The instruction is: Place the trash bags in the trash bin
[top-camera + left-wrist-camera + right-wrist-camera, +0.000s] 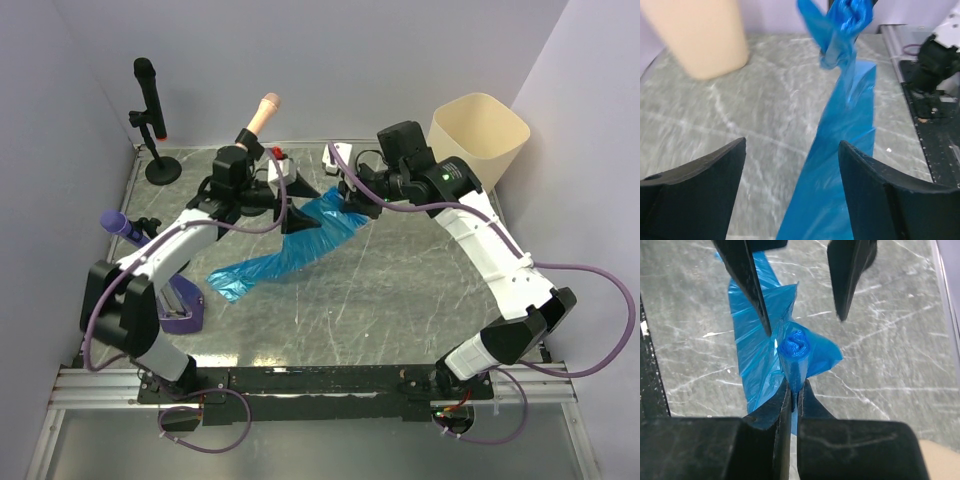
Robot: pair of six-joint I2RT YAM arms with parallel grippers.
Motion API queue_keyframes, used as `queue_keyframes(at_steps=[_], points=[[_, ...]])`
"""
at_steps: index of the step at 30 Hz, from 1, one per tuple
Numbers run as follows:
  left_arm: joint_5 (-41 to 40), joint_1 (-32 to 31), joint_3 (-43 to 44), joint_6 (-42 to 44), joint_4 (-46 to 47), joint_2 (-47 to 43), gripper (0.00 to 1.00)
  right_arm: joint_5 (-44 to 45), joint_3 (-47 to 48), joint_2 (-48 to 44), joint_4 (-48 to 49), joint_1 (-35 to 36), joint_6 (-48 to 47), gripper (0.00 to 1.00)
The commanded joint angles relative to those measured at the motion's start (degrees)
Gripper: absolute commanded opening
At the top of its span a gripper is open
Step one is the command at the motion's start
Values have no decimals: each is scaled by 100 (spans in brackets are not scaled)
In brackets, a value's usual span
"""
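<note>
A long blue trash bag (290, 250) stretches from the table up to my right gripper (347, 192). In the right wrist view my right gripper (795, 386) is shut on the bag's rolled end (796, 347) and holds it off the table. My left gripper (300, 208) is open just left of that end. In the left wrist view the gripper (792, 150) is wide open and the hanging bag (850, 130) runs down by the right finger (880, 190) without being pinched. The cream trash bin (480, 135) stands upright at the back right; it also shows in the left wrist view (705, 35).
A black microphone on a stand (150, 110) is at the back left. A purple-headed microphone (125, 225) and a purple block (185, 310) are at the left. A beige-headed microphone (262, 110) sits along the back edge.
</note>
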Motion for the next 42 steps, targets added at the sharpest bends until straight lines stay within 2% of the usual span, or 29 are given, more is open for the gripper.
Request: queue_keyframes(at_steps=[1, 3, 6, 10, 13, 17, 24, 25, 26, 30, 33, 36, 42], points=[[897, -222, 717, 128, -29, 488, 76, 402, 295, 64, 124, -8, 274, 0], [942, -257, 736, -63, 179, 568, 70, 552, 313, 73, 168, -34, 327, 0], [1082, -275, 586, -906, 1014, 647, 43, 728, 382, 143, 291, -175, 528, 0], [1188, -249, 788, -873, 498, 717, 13, 527, 707, 389, 274, -684, 1169, 0], [1249, -178, 744, -1153, 689, 665, 1, 359, 866, 565, 247, -1027, 1512, 0], [1469, -82, 1024, -1277, 359, 778, 0, 333, 901, 696, 353, -1177, 1812, 0], [1697, -38, 1938, -375, -1240, 1095, 1, -273, 814, 583, 370, -1212, 1970, 0], [1706, -3, 2235, -41, -1809, 1174, 0, -291, 805, 539, 379, -1230, 2049, 0], [1706, 24, 2604, 484, -2807, 1287, 1, -239, 787, 513, 396, -1247, 2111, 0], [1286, 42, 4492, 3085, -6463, 2025, 1, 332, 839, 284, 677, -1466, 2663, 0], [715, -29, 5269, 4344, -8147, 2474, 0, 674, 1024, 118, 879, -1546, 2902, 0], [371, -38, 5079, 4454, -8276, 2397, 0, 781, 990, -102, 1116, -1555, 2841, 0], [169, -29, 3646, 3330, -6405, 1457, 1, 860, 612, -507, 1240, -1573, 2858, 0]])
